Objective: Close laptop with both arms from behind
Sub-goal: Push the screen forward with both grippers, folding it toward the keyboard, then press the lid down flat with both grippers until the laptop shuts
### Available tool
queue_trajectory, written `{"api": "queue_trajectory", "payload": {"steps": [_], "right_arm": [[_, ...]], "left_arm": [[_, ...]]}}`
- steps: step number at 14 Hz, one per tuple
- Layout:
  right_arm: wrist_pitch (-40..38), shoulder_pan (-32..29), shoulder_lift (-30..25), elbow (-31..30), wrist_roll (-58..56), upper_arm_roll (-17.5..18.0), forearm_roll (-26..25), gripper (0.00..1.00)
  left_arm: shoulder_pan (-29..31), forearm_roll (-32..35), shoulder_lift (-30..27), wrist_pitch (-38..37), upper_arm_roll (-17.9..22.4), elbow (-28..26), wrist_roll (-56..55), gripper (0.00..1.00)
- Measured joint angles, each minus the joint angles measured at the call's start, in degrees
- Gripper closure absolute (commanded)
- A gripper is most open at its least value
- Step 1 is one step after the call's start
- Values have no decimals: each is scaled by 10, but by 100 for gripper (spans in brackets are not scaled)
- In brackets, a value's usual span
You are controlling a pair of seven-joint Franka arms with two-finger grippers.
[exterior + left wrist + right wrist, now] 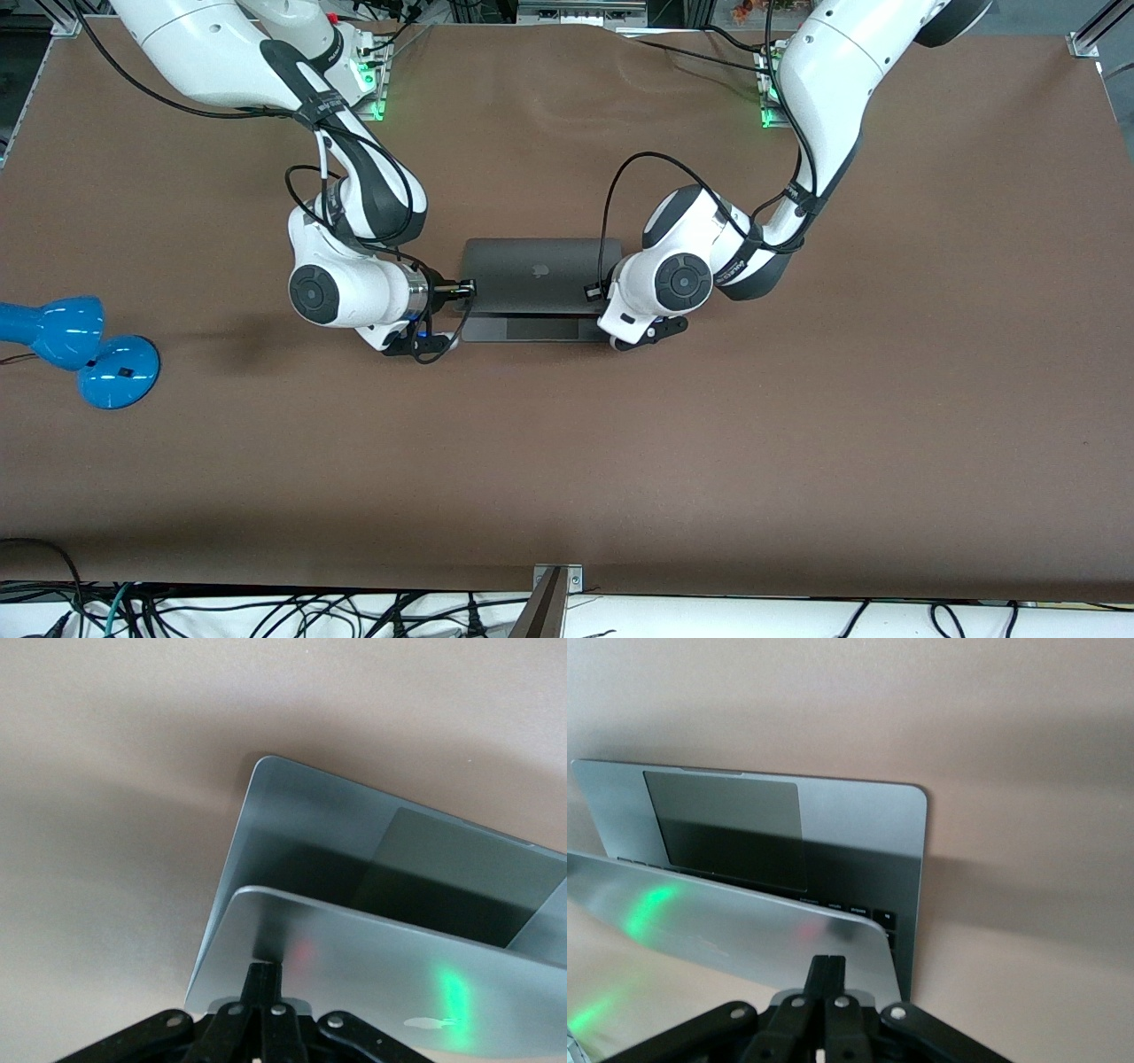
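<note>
the laptop (530,276) sits mid-table between both arms, its lid (532,270) tilted well down over the base, so the front view shows only a strip of trackpad (541,330). most keys are hidden. the left gripper (264,979) is pinched shut, its tips pressing the lid's back near one corner. the right gripper (826,967) is likewise shut, empty, touching the other corner. a blue desk lamp (78,347), cut off by the frame edge, stands toward the right arm's end.
</note>
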Motion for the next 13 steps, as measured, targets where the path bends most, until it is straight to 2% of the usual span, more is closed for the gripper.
{"api": "queue_trajectory", "payload": {"steps": [13], "right_arm": [[48, 3, 73, 43, -23, -7, -15, 98]], "left_arm": [[-1, 10, 28, 40, 3, 1, 1, 100]]}}
